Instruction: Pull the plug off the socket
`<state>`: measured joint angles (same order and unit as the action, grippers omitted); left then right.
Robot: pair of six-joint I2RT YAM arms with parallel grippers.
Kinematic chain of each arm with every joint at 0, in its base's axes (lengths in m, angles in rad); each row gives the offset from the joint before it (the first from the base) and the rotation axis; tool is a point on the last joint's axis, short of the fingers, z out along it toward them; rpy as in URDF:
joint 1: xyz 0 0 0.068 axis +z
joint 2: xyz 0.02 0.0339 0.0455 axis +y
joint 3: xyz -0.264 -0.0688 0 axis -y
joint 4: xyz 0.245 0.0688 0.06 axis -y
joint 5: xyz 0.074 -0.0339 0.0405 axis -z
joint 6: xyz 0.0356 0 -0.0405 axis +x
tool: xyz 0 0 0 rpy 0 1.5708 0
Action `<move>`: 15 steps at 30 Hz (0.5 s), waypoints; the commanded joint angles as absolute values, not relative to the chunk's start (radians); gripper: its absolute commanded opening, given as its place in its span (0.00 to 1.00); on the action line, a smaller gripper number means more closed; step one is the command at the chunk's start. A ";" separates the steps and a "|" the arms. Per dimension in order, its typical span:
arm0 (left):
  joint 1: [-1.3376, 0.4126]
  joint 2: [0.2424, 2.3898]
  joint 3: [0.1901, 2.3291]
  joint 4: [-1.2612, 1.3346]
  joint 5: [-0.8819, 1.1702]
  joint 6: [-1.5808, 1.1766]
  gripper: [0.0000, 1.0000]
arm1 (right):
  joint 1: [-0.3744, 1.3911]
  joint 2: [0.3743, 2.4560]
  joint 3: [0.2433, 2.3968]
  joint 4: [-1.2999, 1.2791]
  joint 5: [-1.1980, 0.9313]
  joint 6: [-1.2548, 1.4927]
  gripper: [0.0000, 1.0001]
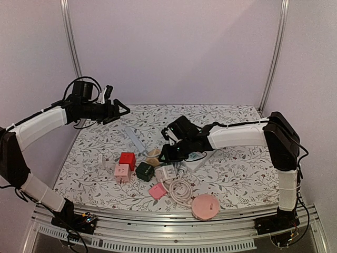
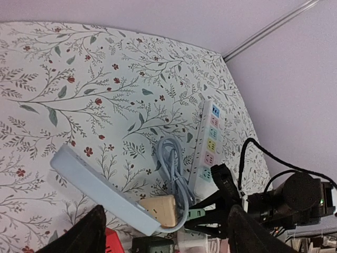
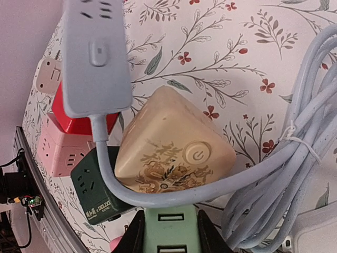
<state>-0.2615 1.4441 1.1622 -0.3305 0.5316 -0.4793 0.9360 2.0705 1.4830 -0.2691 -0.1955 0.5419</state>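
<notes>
A mint green plug block with two USB slots (image 3: 169,229) sits between my right gripper's black fingers (image 3: 134,234), and the gripper (image 3: 169,237) is shut on it. In the top view this gripper (image 1: 169,150) is low over the cluster of sockets at the table's middle. The plug also shows in the left wrist view (image 2: 196,214), but what it is plugged into is hidden. A beige cube socket (image 3: 174,142) lies just beyond the plug, with a light blue cable (image 3: 284,174) looped round it. My left gripper (image 1: 122,109) is open and empty, raised at the back left.
A light blue power strip (image 1: 134,138), red cube (image 1: 127,159), pink cube (image 1: 122,172), dark green cube (image 1: 145,171) and white cube (image 1: 165,172) crowd the middle. A white strip with coloured sockets (image 2: 208,142) lies right of them. A pink round disc (image 1: 205,206) sits near the front edge.
</notes>
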 commanded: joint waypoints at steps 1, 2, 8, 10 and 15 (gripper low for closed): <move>-0.250 1.418 1.175 -0.367 0.444 -0.453 0.85 | 0.942 1.991 1.479 -0.223 -0.113 0.529 0.00; -0.250 1.411 1.178 -0.378 0.419 -0.442 0.90 | 0.941 1.974 1.472 -0.227 -0.096 0.526 0.00; -0.249 1.347 1.171 -0.400 0.314 -0.428 0.97 | 0.941 1.903 1.425 -0.226 -0.031 0.532 0.00; -0.252 1.332 1.166 -0.396 0.305 -0.420 0.97 | 0.941 1.884 1.418 -0.226 -0.023 0.533 0.00; -0.284 1.327 1.166 -0.385 0.333 -0.408 0.96 | 0.941 1.846 1.420 -0.235 -0.005 0.522 0.00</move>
